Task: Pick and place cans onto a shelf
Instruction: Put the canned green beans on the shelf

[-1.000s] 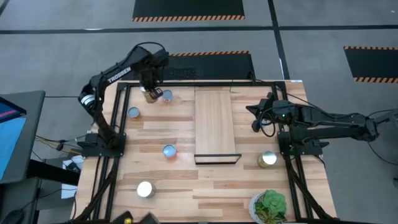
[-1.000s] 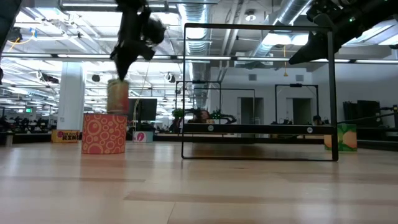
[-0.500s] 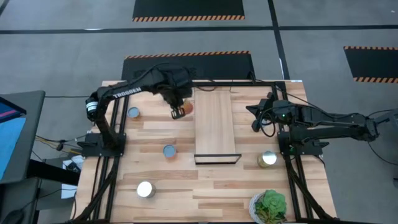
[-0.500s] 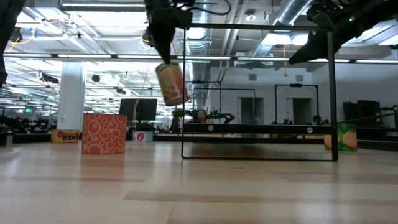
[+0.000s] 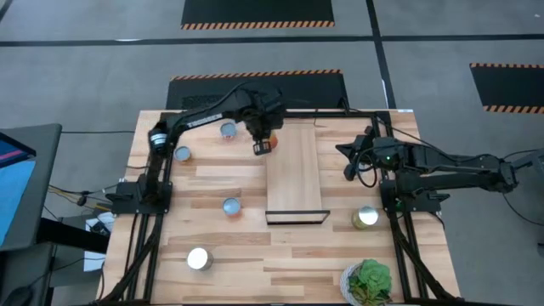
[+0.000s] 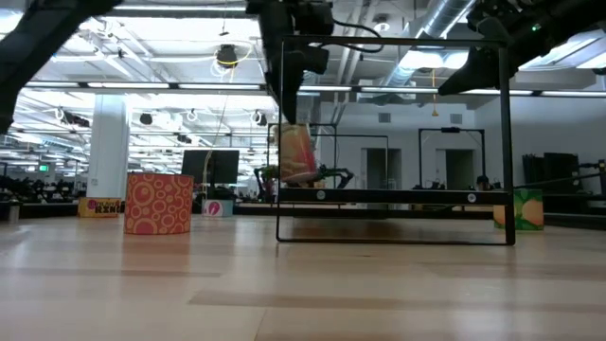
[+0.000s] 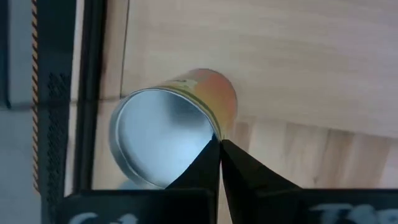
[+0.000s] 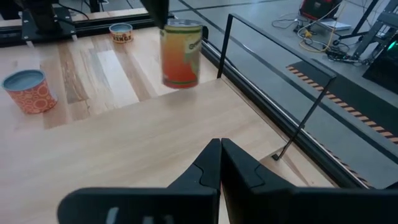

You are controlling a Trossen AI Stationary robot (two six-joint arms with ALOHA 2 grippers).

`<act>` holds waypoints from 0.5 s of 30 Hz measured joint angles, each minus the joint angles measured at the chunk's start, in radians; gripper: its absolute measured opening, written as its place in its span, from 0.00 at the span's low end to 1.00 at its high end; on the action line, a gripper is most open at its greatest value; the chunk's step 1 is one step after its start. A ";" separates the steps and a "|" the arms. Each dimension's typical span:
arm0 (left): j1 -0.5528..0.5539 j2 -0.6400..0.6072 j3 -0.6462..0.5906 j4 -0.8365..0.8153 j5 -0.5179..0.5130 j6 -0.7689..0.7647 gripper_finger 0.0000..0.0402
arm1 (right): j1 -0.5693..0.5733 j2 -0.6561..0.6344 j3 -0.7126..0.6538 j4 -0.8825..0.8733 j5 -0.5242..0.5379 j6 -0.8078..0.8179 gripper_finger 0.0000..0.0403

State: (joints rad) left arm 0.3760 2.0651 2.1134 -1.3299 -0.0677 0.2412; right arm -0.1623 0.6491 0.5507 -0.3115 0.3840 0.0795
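Plank tabletop (image 5: 246,221), left end effector (image 5: 262,144) clamping orange can (image 8: 181,53) above shelf (image 5: 293,170) edge

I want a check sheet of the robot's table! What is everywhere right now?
Surface: plank table, bare wood between items.
Job's things: orange can held in the air at the shelf edge; other cans stand on the table.
Clutter: leafy plant at a near corner.
Grippers: left gripper shut on the can; right gripper shut, idle beside the shelf.
Cables: wires left of the table.
Surroundings: striped floor mats.
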 joint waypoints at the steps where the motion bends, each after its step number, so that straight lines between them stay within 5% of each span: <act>1: 0.002 0.026 0.043 -0.024 0.000 0.010 0.00 | 0.000 0.000 0.000 -0.001 0.000 0.000 0.07; 6: 0.007 0.167 0.240 -0.115 -0.003 0.043 0.00 | 0.005 0.000 0.000 -0.002 0.000 0.000 0.07; 15: 0.003 0.203 0.215 -0.066 -0.039 0.085 0.00 | 0.045 0.000 0.000 0.001 0.001 0.000 0.07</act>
State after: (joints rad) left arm 0.3787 2.2677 2.3280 -1.3956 -0.1071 0.3263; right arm -0.1175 0.6487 0.5507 -0.3102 0.3845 0.0795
